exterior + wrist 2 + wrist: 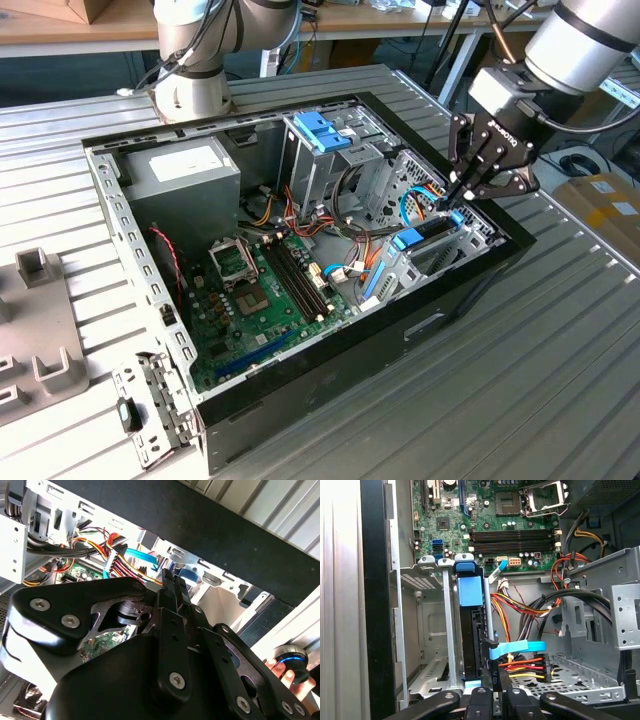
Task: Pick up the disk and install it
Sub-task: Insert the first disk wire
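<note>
Exterior view: gripper (457, 203) is clamped on a black cable plug beside the disk (432, 232), standing on edge in its bay by the case wall (500, 262), long axis running toward the motherboard (262, 290), metal rails tight on both sides.

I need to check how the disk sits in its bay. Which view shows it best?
The first wrist view: the disk stands on edge in its bay, seen along its length, the gripper at its near end. The exterior view shows its blue-edged top. The second wrist view's gripper body blocks it.

Robotics lab or workshop: ribbed aluminium tabletop (560, 380), opened computer case (300, 250) on it, second robot arm base (190, 90), wooden workbenches (60, 30) behind.
</note>
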### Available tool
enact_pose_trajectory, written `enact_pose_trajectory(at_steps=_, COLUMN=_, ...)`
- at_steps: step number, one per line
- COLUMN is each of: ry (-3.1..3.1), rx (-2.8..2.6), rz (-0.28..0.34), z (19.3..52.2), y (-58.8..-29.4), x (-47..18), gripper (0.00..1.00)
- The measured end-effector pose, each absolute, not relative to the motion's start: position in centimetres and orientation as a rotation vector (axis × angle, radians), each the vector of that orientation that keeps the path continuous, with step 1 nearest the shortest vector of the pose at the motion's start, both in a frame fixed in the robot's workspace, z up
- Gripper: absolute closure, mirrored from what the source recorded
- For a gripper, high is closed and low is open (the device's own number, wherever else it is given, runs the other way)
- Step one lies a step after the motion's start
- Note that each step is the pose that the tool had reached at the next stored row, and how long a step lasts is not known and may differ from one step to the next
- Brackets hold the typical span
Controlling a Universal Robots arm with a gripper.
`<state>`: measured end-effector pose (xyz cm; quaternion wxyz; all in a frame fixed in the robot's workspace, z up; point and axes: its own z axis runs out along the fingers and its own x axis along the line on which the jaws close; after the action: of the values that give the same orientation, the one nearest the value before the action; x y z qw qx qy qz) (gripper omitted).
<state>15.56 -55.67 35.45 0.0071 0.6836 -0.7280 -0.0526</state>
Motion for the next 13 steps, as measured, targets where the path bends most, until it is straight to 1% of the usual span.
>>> enact_pose_trajectory(at_steps=13, ry=-2.277, rx=2.138, rz=-0.164, z=35.41, y=-56.03, x=15.53, gripper=0.83)
